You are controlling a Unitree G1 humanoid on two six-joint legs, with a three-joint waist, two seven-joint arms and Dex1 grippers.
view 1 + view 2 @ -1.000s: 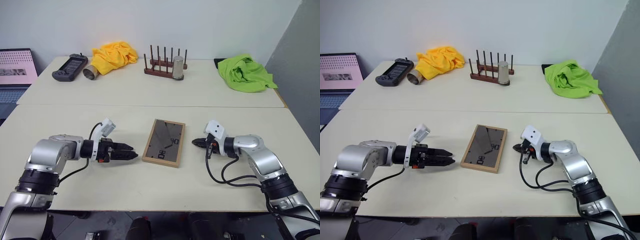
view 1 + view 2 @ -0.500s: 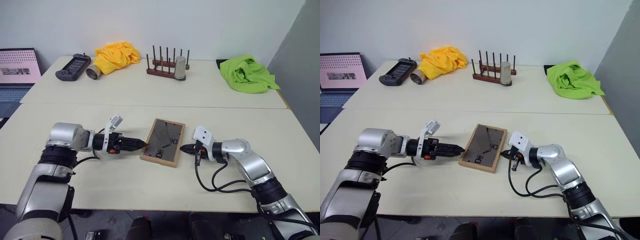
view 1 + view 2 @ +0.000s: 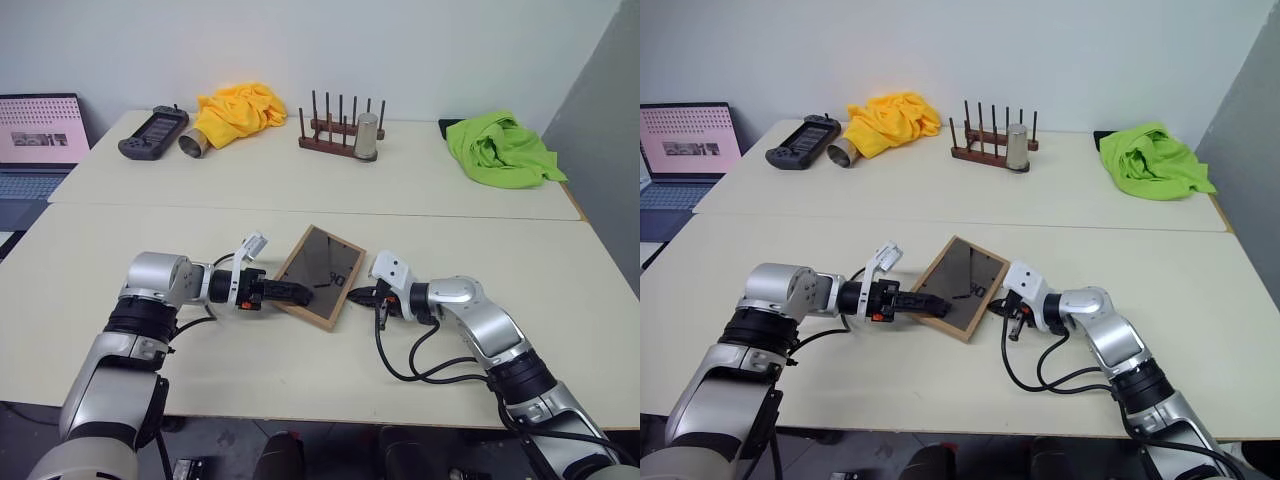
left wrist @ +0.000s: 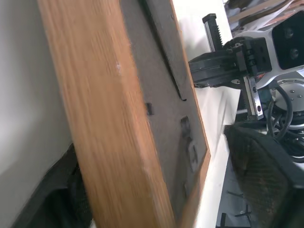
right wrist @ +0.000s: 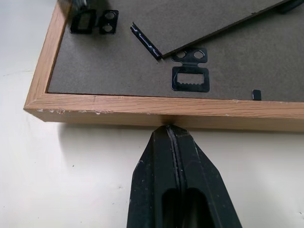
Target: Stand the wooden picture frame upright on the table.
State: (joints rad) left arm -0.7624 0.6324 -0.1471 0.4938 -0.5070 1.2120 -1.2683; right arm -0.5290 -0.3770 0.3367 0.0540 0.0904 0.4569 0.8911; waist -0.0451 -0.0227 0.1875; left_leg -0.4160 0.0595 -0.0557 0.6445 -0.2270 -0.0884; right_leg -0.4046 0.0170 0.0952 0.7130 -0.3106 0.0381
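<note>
**Frame lying back-up between 2 grippers**

Left eye view: the wooden picture frame [image 3: 319,275] lies face down on the near section of the table [image 3: 300,190], its dark back panel up and turned at an angle to the table's edge. The left gripper [image 3: 300,294] reaches in from the frame's left side, and its black fingers overlap the frame's near left edge. The right gripper [image 3: 362,296] points at the frame's right edge, its tip just beside the wood. Far beyond both hands, on the rear section, stand a peg rack [image 3: 338,128] with a metal cup [image 3: 367,137], a yellow cloth [image 3: 236,108], a green cloth [image 3: 500,148] and a handheld console [image 3: 154,134].

Right eye view: the same layout; a laptop [image 3: 685,150] sits past the table's left end.

Left wrist view: the frame's light-wood rail [image 4: 102,114] stands close in front of the camera with 1 finger behind it and the other on the panel side, so the jaws are parted across the edge; whether they press on it cannot be told.

Right wrist view: the 2 fingers are pressed together, holding nothing, with their joined tip touching the frame's outer edge [image 5: 166,113].
</note>
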